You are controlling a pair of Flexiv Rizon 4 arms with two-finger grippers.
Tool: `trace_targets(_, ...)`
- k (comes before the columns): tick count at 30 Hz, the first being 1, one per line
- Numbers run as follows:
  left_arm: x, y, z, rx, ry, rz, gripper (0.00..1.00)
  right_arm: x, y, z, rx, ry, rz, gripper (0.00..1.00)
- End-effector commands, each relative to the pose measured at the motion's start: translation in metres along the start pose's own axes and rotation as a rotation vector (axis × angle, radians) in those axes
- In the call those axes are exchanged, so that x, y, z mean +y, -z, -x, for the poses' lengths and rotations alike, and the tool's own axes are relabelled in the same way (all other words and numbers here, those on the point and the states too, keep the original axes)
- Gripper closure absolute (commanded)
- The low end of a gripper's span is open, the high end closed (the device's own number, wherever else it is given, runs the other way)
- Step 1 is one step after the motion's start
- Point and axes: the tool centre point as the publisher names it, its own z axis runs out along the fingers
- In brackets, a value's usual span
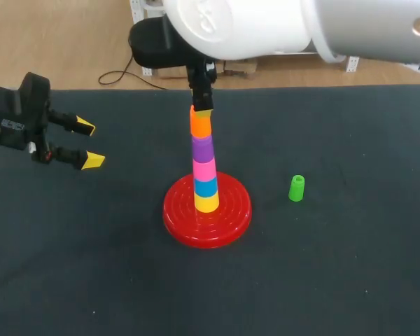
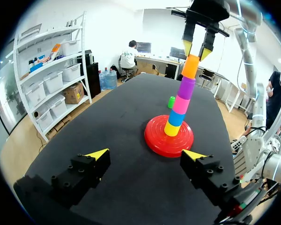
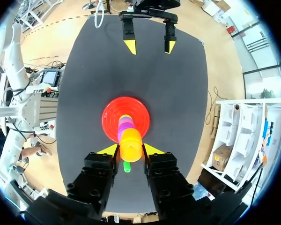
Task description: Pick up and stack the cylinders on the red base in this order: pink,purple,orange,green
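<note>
On the red base (image 1: 178,217) stands a leaning tower: yellow, blue, pink cylinder (image 1: 204,169), purple cylinder (image 1: 201,146), and an orange cylinder (image 1: 199,122) on top. My right gripper (image 1: 203,105) comes straight down over the tower and is shut on the orange cylinder (image 3: 130,143), one yellow tip on each side of it. The green cylinder (image 1: 296,187) stands alone on the mat to the right of the base. My left gripper (image 1: 87,143) hangs open and empty far to the left; from its wrist the tower and base (image 2: 154,140) lie ahead of its fingers.
The dark mat (image 1: 91,266) covers the whole table. Apart from the base and the green cylinder (image 2: 171,101), nothing else lies on it. My right arm's big white link hangs over the table's back edge.
</note>
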Motion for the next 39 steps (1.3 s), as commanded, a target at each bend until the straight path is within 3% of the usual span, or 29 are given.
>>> trace_targets(1,0.0,0.0,-0.001,-0.005,-0.002,0.001,0.0,0.002,-0.002,-0.001,-0.008,0.002,-0.002,1.0)
trace_targets(23,0.0,0.0,-0.001,-0.005,-0.002,0.001,0.0,0.002,0.008,-0.002,-0.017,0.009,-0.031,1.0)
trace_targets(39,0.0,0.0,-0.001,-0.005,-0.002,0.001,0.0,0.001,-0.003,-0.004,-0.017,0.0,-0.009,1.0)
